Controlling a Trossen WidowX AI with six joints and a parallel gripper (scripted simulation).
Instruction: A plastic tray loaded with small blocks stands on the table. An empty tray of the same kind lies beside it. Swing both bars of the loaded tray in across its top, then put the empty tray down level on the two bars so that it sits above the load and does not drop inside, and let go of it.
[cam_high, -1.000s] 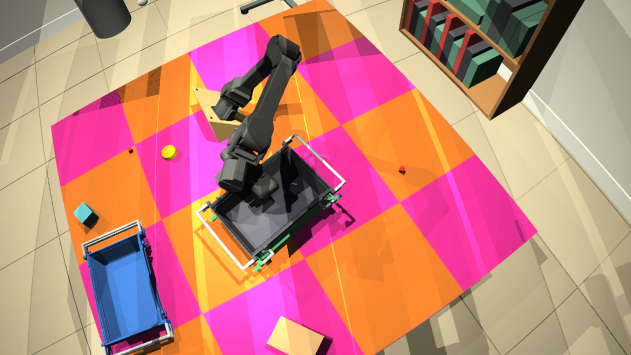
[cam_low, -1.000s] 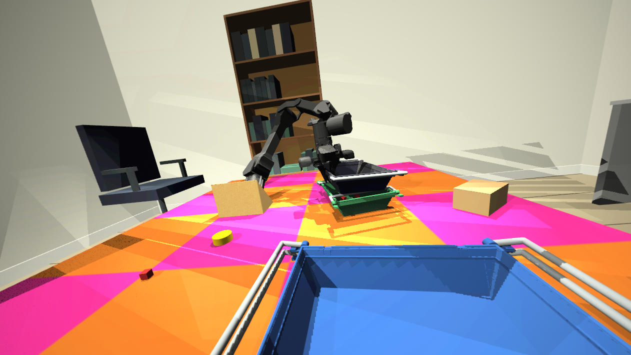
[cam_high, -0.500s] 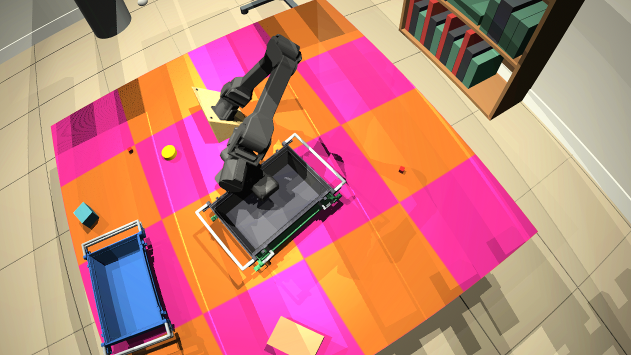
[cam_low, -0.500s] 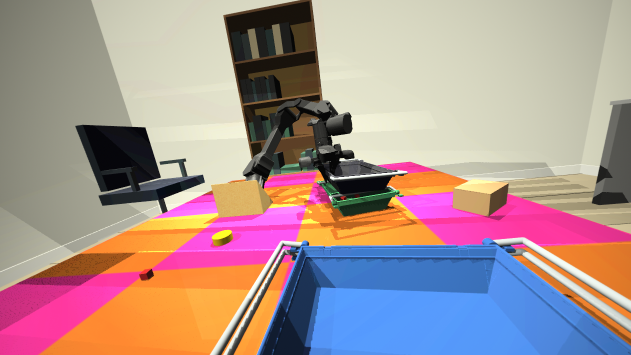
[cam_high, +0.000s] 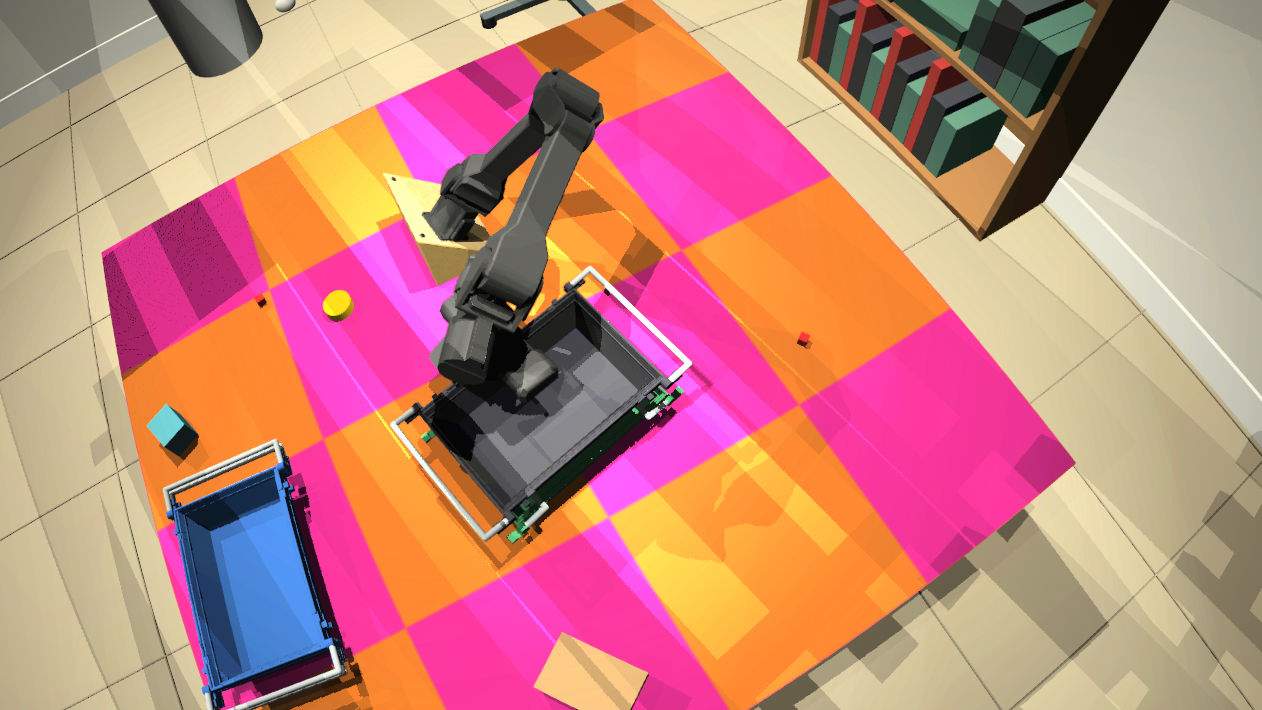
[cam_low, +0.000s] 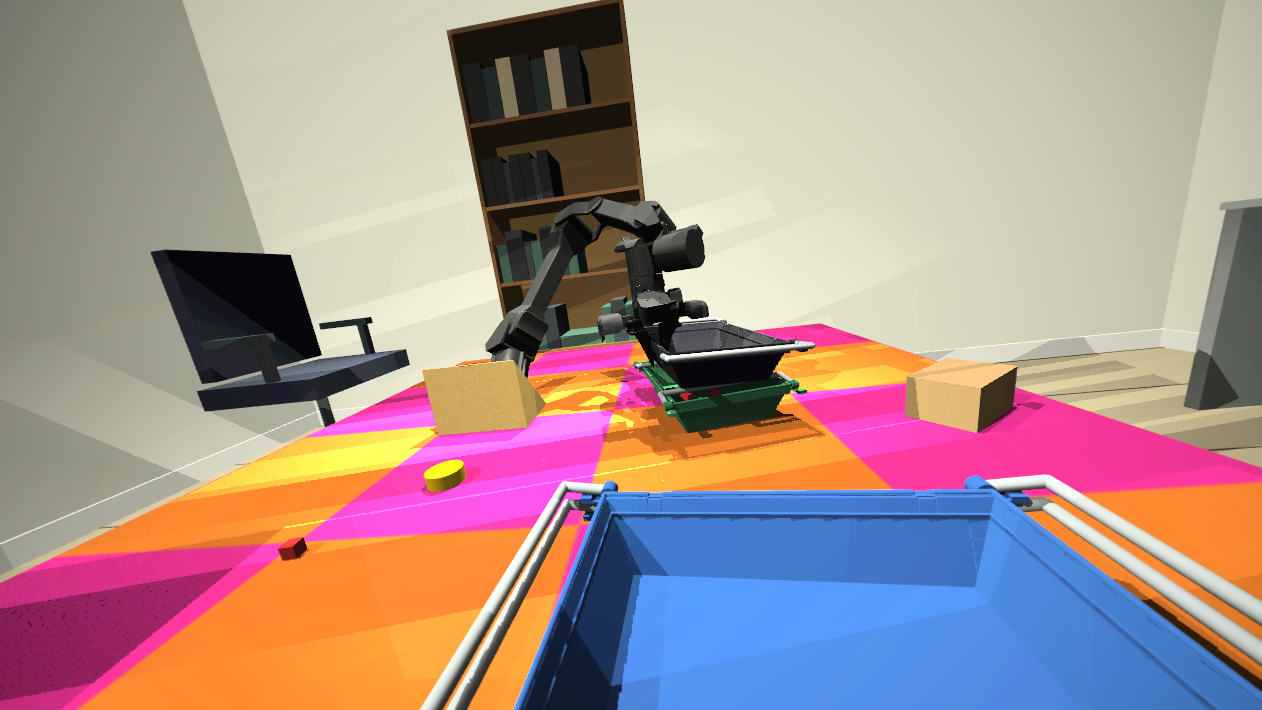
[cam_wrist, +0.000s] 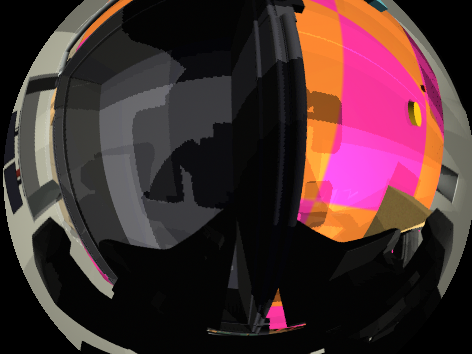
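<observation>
The loaded green tray (cam_high: 589, 460) (cam_low: 728, 407) stands mid-table; red blocks (cam_low: 713, 392) show inside. One of its wire bars (cam_low: 693, 389) lies across its top; short white pieces of its bars (cam_high: 534, 516) (cam_high: 657, 408) show at two corners in the top view, the rest is hidden. The empty black tray (cam_high: 578, 397) (cam_low: 728, 367) (cam_wrist: 117, 125) is over it, roughly level, its own white bars swung out. My gripper (cam_high: 507, 353) (cam_low: 654, 351) (cam_wrist: 250, 209) is shut on the black tray's long side wall nearest the arm. Whether the black tray touches both bars cannot be told.
An empty blue tray (cam_high: 251, 582) (cam_low: 794, 618) stands apart. A wooden wedge (cam_high: 445, 260) (cam_low: 480, 397) is near the arm's base. A yellow disc (cam_high: 338, 304) (cam_low: 443, 475), a teal block (cam_high: 169, 427), small red cubes (cam_high: 803, 338) (cam_low: 292, 548) and a tan box (cam_high: 591, 672) (cam_low: 957, 392) lie around.
</observation>
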